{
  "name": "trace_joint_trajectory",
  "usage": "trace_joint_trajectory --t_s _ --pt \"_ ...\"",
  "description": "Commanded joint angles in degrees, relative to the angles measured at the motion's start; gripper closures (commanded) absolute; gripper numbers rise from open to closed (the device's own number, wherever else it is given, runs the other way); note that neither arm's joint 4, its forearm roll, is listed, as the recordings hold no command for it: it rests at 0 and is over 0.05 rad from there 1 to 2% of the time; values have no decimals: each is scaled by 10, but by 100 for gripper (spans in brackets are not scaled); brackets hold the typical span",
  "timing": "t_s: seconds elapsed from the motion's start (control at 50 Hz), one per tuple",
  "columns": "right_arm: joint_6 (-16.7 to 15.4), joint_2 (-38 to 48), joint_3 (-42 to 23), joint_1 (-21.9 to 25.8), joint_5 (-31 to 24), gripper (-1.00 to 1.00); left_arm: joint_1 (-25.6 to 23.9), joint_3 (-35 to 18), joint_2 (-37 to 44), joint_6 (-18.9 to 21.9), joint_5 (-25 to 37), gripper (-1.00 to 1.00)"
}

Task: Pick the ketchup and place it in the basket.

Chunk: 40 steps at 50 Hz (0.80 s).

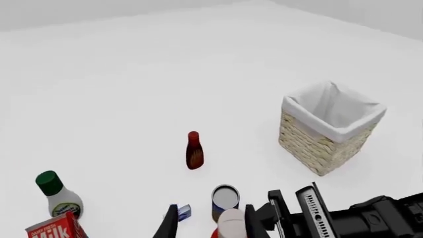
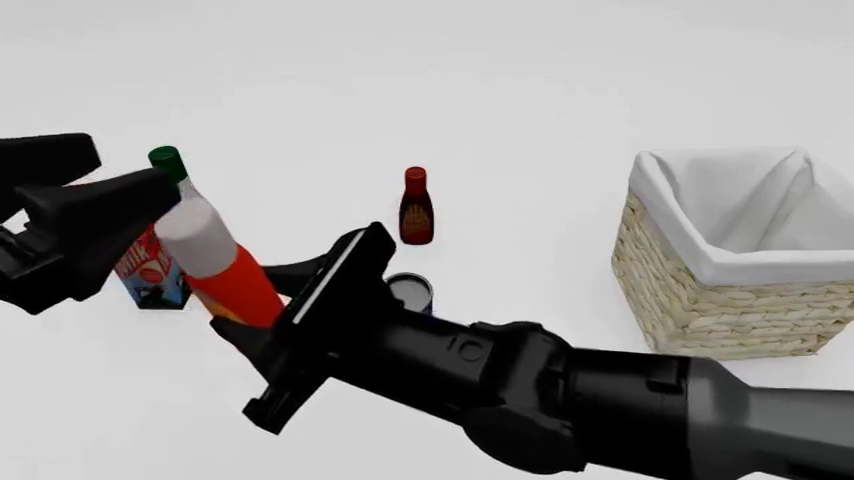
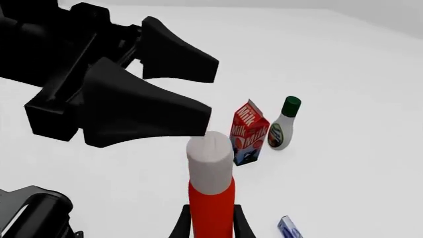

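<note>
filling the lower half of the front view is the black bulk of my right arm, reaching across toward the left. its right gripper is clenched on the ketchup, an orange-red squeeze bottle with a white-grey cap, held by the body with one finger on each side. the bottle is lifted off the table and leans, cap up and tipped toward the left.

my left gripper hangs just beside the cap with its fingers spread apart, holding nothing.

behind the ketchup stand a red milk carton and a white bottle with a green cap. near the middle of the table a darker red bottle stands upright, with a small can closer to me. the basket, woven wicker with a white cloth lining, sits well apart at the right, its mouth open and nothing visible inside.

i judge the bottle light but smooth and a little squashy, so a hold on the body below the cap, as now, suits it. squeezing hard could deform it or let it slip. the tilt may make it swing on the way to the basket.
</note>
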<state>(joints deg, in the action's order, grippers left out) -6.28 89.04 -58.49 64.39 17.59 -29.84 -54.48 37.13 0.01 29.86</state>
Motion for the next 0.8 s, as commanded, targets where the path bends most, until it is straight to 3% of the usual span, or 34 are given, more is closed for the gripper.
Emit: trace_joint_trajectory --t_s 0.02,0.24,0.46,0.52,0.54,0.56,0.64,0.76,0.8 --pt "13 -14 22 0 10 100 5 -12 -4 -20 -24 -100" --pt "12 -84 46 -8 -3 100 18 -82 -71 -43 2 -100" --pt "1 -167 69 -17 -57 100 106 -99 -154 -63 28 -100" --pt "-2 -179 65 -31 -70 100 134 -99 -174 -41 32 -100" --pt "0 -182 64 -35 -73 100 137 -97 -183 -20 31 -100" --pt "-18 -186 64 -48 -78 100 155 -86 -206 33 26 -100" --pt "-11 -186 60 -82 -91 100 180 -74 -248 83 25 -100" --pt "-11 -196 59 -122 -107 100 212 -42 -288 115 27 -100" --pt "-7 -198 57 -136 -114 100 232 -34 -289 96 31 -100"
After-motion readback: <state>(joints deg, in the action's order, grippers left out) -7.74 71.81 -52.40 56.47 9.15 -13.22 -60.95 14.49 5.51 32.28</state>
